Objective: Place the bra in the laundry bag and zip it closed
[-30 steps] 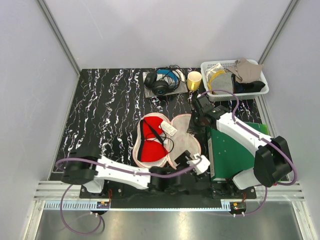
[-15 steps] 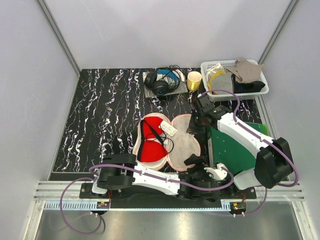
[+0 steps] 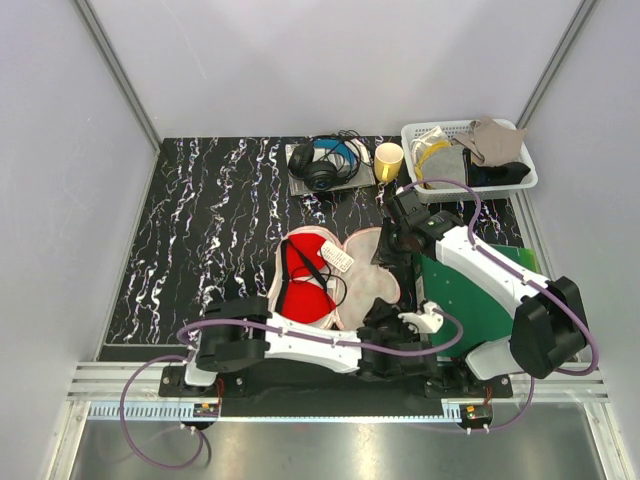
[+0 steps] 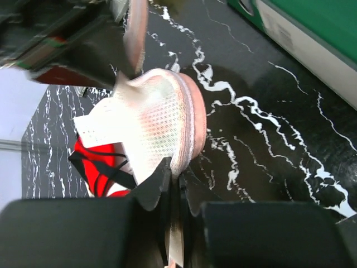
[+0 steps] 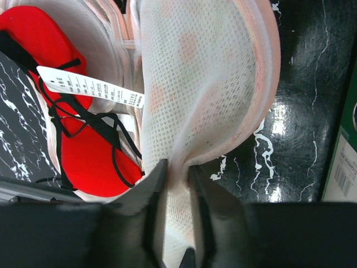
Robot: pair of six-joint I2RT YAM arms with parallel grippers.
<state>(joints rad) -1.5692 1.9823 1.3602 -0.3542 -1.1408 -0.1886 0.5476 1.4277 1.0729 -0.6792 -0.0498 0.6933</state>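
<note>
The laundry bag (image 3: 368,285) lies open mid-table, its pale mesh inside up. The bright red bra (image 3: 300,275) with black straps sits in its left lobe, a white tag (image 5: 92,86) across it. My left gripper (image 3: 378,318) is at the bag's near right edge. In the left wrist view it (image 4: 177,167) is shut on the pink zipper edging of the bag (image 4: 162,123), with the bra (image 4: 92,167) to the left. My right gripper (image 3: 388,250) is at the far right edge. Its jaws (image 5: 178,167) pinch a fold of the bag's mesh flap (image 5: 201,84), beside the bra (image 5: 83,151).
A green box (image 3: 460,300) lies just right of the bag, under my right arm. At the back stand a white basket (image 3: 415,130) with cloths, a yellow cup (image 3: 389,158) and headphones (image 3: 322,165). Black marbled tabletop stretches to the left.
My left arm swung out to the right and came back to the bag's near right edge, where its jaws closed on the pink edging. My right gripper stayed at the far edge.
</note>
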